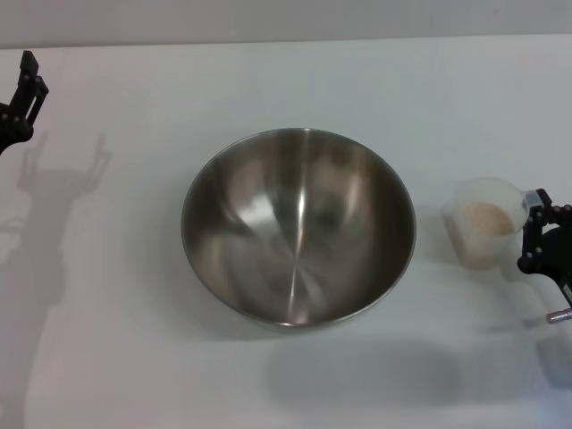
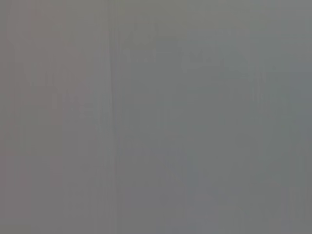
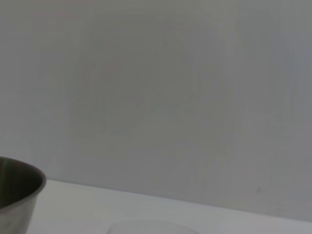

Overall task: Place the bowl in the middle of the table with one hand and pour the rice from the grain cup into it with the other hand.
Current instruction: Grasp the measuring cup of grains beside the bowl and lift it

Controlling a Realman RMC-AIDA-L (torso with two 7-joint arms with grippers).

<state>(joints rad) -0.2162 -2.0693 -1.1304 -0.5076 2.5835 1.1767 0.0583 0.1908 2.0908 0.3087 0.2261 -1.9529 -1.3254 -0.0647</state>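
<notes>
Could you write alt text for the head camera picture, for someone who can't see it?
An empty steel bowl sits mid-table. The right gripper is beside the grain cup holding rice; the left gripper hangs at the far left edge.

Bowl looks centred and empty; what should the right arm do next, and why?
Probably close the right gripper on the grain cup. The bowl sits mid-table, empty, the rice is in the cup, and the gripper is beside its handle. The left gripper is far off.
</notes>
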